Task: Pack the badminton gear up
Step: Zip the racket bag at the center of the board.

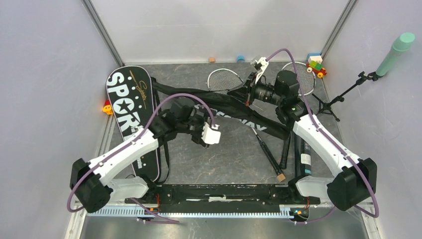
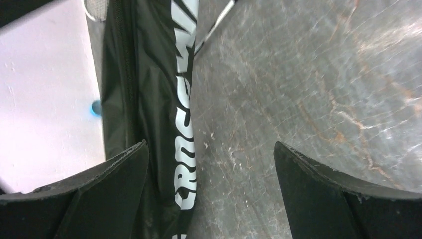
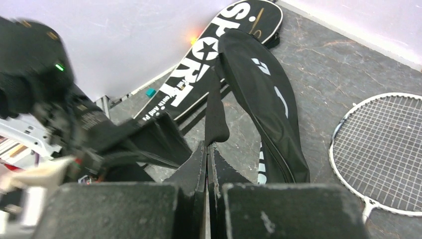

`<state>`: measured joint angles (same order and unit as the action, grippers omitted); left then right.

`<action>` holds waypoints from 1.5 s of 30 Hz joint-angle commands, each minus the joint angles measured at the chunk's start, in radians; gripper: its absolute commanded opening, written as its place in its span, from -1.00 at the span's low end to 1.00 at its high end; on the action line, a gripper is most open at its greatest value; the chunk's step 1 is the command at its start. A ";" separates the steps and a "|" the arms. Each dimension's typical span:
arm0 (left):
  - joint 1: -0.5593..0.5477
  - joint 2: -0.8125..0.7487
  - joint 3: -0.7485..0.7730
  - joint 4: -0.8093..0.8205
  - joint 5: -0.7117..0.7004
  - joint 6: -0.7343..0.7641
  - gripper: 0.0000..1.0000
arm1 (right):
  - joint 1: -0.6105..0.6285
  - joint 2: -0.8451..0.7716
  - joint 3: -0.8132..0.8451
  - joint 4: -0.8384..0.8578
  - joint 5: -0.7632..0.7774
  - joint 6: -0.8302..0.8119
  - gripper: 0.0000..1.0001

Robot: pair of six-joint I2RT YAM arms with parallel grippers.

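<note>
Rackets (image 1: 225, 78) lie unpacked at the worktop's (image 1: 234, 159) far edge; left gripper (image 2: 210, 145) gapes empty, right gripper (image 3: 206, 149) seemingly pinches the CROSSWAY bag (image 3: 263, 99).

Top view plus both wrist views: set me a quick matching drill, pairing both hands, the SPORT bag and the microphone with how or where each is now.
Things:
1. left hand
2. right hand
3. SPORT bag
4. mint-green microphone

States or places:
A. far right, on a black stand
B. open, over the CROSSWAY bag edge
C. shut on a black strap
D. lying flat at the table's left side

Pairs: 1-B, 2-C, 3-D, 4-A
</note>
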<state>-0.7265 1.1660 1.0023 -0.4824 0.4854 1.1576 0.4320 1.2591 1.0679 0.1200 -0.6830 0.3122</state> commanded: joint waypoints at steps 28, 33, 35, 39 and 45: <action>0.039 0.372 0.168 0.194 -0.468 0.079 1.00 | 0.117 -0.125 0.074 -0.036 -0.153 -0.095 -1.00; 0.055 0.441 0.207 0.151 -0.520 0.068 0.79 | 0.125 -0.144 0.070 -0.039 -0.155 -0.111 -1.00; 0.055 0.463 0.207 0.139 -0.528 0.068 0.55 | 0.126 -0.152 0.065 -0.039 -0.151 -0.116 -1.00; 0.055 0.474 0.200 0.133 -0.552 0.049 -0.41 | 0.126 -0.172 0.066 -0.082 -0.039 -0.187 -1.00; 0.055 0.397 0.142 0.108 -0.566 0.028 -0.95 | 0.110 -0.160 0.043 -0.194 0.505 -0.348 -1.00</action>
<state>-0.6910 1.6203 1.1767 -0.3424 -0.0135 1.2369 0.5442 1.1416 1.1011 -0.0933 -0.5320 0.0734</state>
